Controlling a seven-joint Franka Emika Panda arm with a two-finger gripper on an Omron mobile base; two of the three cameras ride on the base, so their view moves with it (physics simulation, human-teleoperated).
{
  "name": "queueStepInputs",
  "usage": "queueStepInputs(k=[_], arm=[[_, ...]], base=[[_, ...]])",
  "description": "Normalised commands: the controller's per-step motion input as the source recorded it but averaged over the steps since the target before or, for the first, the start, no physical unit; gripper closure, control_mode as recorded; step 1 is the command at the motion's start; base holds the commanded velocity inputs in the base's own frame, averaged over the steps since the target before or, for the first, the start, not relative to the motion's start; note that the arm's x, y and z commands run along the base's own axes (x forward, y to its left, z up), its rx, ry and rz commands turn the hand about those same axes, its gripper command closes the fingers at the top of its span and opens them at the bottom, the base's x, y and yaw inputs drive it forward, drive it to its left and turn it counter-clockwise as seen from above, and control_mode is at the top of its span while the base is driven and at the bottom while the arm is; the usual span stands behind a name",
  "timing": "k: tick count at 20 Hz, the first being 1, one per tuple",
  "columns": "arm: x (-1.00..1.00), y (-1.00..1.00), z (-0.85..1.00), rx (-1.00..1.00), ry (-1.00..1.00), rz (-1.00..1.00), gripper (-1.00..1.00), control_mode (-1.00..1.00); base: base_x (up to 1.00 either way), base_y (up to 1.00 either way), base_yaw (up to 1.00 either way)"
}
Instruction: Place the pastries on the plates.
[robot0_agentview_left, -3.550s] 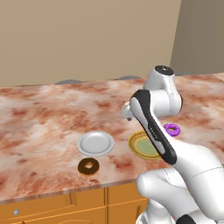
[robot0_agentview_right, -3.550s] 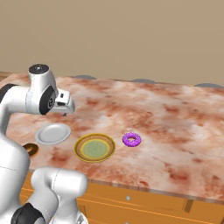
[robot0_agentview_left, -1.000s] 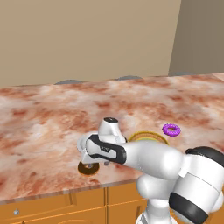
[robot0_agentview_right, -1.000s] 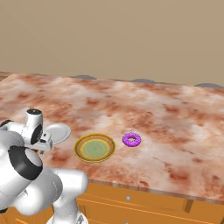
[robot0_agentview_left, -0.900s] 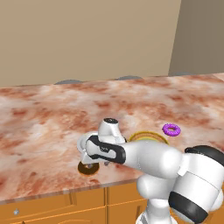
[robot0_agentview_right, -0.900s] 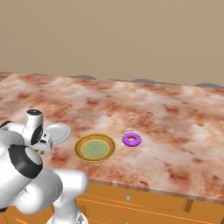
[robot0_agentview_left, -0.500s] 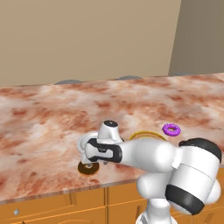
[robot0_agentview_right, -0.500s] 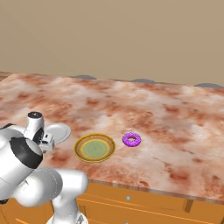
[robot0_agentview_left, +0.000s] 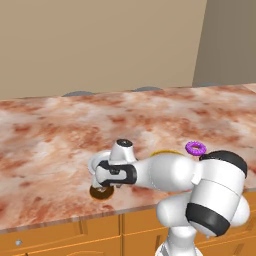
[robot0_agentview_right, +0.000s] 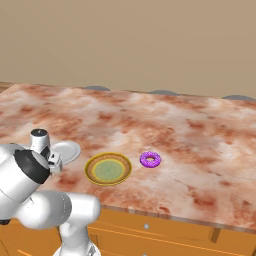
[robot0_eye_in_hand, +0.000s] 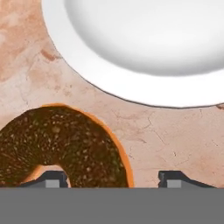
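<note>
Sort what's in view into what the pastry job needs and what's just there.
Job:
brown doughnut, on the counter beside the white plate
purple doughnut, on the counter
yellow-rimmed plate
pincer, open astride the brown doughnut's side

Just there:
counter
wooden drawers below it

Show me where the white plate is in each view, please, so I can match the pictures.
Left base view: white plate lower left of centre, mostly covered by the arm.
Right base view: far left, beside the yellow-rimmed plate.
Hand view: across the top.
Landmark: the chocolate doughnut close to the plate, in left base and hand views.
</note>
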Motion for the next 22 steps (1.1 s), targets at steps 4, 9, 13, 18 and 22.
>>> queueStepInputs(k=[4, 9, 13, 18, 22], arm=[[0.00, 0.00, 0.07, 0.01, -0.02, 0.00, 1.00, -1.00], [0.00, 0.00, 0.75, 0.16, -0.21, -0.01, 1.00, -1.00], [0.20, -0.22, 0.83, 0.14, -0.07, -0.05, 1.00, -1.00], [0.18, -0.10, 0.07, 0.00, 0.00, 0.00, 1.00, -1.00], [0.11, 0.01, 0.39, -0.11, 0.01, -0.10, 1.00, -1.00]], base=[[0.00, 0.00, 0.00], [0.00, 0.00, 0.00], [0.00, 0.00, 0.00], [0.00, 0.00, 0.00], [0.00, 0.00, 0.00]])
